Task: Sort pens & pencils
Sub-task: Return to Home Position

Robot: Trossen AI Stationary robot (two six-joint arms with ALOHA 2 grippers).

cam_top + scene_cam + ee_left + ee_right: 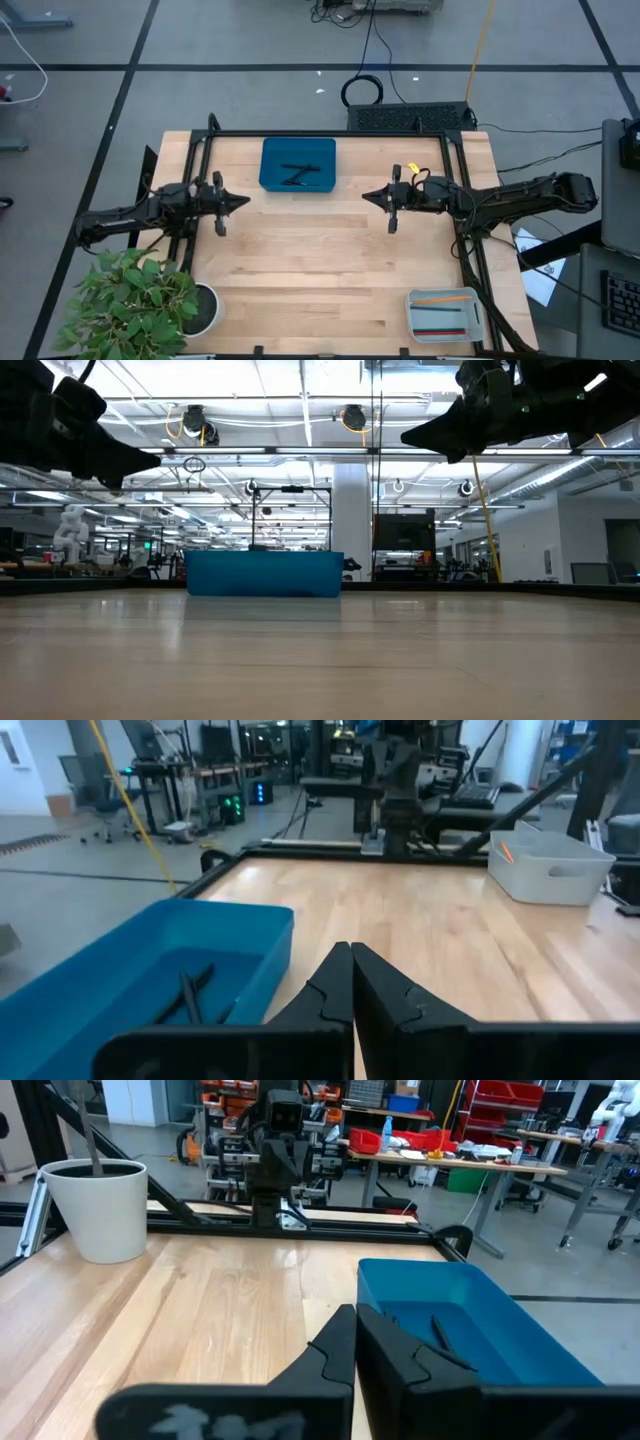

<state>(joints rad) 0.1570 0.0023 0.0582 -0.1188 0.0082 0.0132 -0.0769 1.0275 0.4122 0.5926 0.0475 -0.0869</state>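
Black pens (297,175) lie crossed on the floor of the blue tray (270,160) at the table's far middle; they also show in the left wrist view (187,995) and the right wrist view (445,1336). Pencils, one orange (445,298) and one red (440,316), lie in the grey tray (412,318) at the near right. My left gripper (245,201) hovers shut at the table's left, pointing level toward the right. My right gripper (366,196) hovers shut at the right, pointing level toward the left. Both are above the table and hold nothing.
A potted plant (130,300) in a white pot (98,1210) stands at the near left corner. A black frame (330,133) borders the far and side edges. Bare wood lies between the two grippers and toward the near edge.
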